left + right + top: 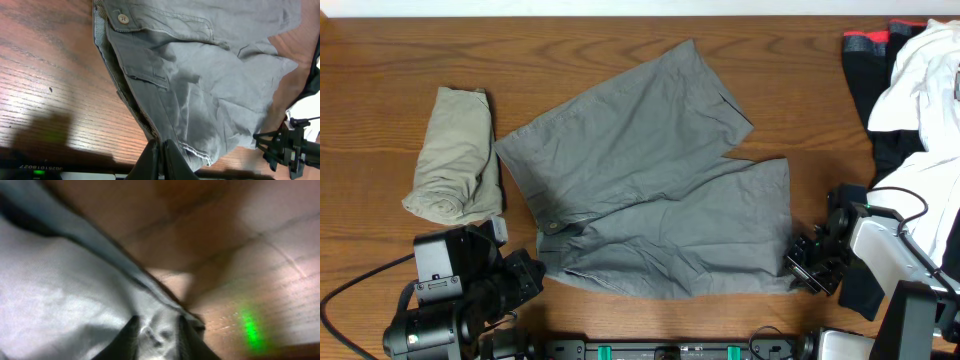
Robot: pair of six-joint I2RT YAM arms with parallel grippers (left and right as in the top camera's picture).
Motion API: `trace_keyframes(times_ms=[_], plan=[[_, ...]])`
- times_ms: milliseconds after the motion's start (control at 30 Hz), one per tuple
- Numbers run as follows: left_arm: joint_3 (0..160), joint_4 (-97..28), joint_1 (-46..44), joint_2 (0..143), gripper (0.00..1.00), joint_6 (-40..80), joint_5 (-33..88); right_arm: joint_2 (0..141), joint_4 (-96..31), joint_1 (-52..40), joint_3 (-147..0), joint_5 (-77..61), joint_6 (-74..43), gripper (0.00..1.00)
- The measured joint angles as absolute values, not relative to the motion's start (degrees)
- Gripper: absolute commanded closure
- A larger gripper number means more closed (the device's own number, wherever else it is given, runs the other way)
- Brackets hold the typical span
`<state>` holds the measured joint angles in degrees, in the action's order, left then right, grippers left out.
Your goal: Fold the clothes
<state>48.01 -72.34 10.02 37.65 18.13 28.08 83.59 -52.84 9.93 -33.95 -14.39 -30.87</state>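
Tabletop [420, 50]: brown wood grain, carrying two pairs of shorts and a heap of other garments.
Grey shorts [650, 190]: lay spread open and flat across the middle of the tabletop. The waistband faced the left side and the two legs reached toward the right, one leg angled to the far edge and the other lying along the near edge. The fabric was creased in places.
Button [122, 18]: a pale round one on the waistband of the grey shorts, seen in the left wrist view, with a slit pocket a little below it.
Khaki shorts [455, 155]: folded into a narrow bundle near the left edge of the tabletop, just beside the grey waistband but apart from it.
Left gripper [527, 275]: sat at the near left corner of the grey shorts. Its fingers were clenched together on the waistband edge, which ran straight into the fingertips in the left wrist view.
Right gripper [157, 337]: sat at the near right corner of the grey shorts, at the hem of the near leg. Its fingers [129, 337] stood a little apart with wrinkled grey cloth bunched between them, grasping that hem.
Pile of clothes [910, 90]: white, black and red-banded pieces were heaped at the right edge of the tabletop, well apart from the khaki shorts.
Green glow [250, 327]: a blurred streak on the wood beside the right gripper.
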Motion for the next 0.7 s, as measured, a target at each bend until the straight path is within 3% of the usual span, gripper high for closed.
trace_keyframes(times_ms=[100, 367, 700], plan=[[48.01, -72.25, 10.02, 37.65, 0.94, 18.13, 28.08, 83.59, -52.86, 9.93, -33.89, -14.0, -30.85, 0.99], [48.01, -72.12, 10.02, 37.65, 0.94, 18.13, 28.08, 84.29, -54.92, 9.93, -35.81, -14.02, -28.14, 0.99], [48.01, -72.14, 10.02, 37.65, 0.94, 18.15, 28.08, 84.38, -62.94, 9.93, -52.21, -13.52, -24.45, 0.99]])
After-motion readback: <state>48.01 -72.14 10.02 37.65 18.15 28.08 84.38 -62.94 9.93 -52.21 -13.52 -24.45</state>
